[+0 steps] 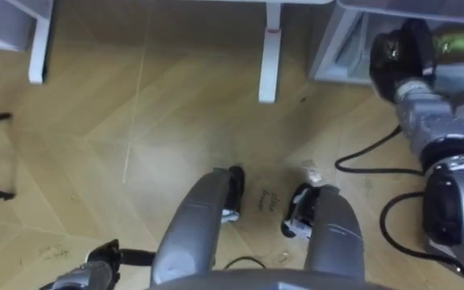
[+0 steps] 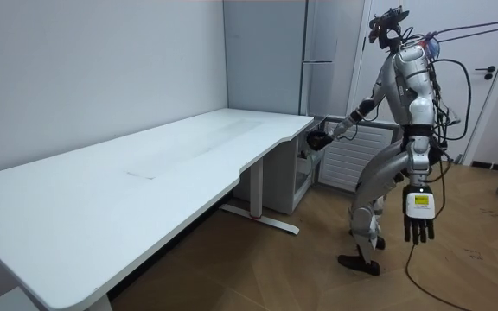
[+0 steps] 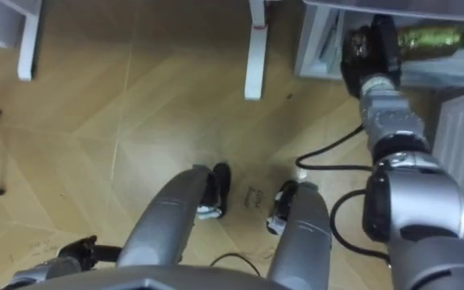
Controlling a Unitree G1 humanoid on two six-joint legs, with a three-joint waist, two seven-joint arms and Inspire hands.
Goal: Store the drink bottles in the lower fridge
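Wood floor (image 1: 135,121) by desk (image 2: 145,164) | my right hand (image 1: 399,50) clamped on bottle (image 1: 460,40) near fridge (image 2: 320,78) | left hand (image 2: 418,226) hangs, fingers straight | best: slide bottle in level, slowly.

Table leg (image 1: 270,56) just left of open fridge (image 1: 341,52)

My right hand (image 3: 366,50) top right, curled round green bottle (image 3: 437,36), beside white unit (image 3: 316,48). White desk leg (image 3: 254,48) just left of unit. My left hand (image 3: 71,256) lower left, over wood floor (image 3: 135,121).
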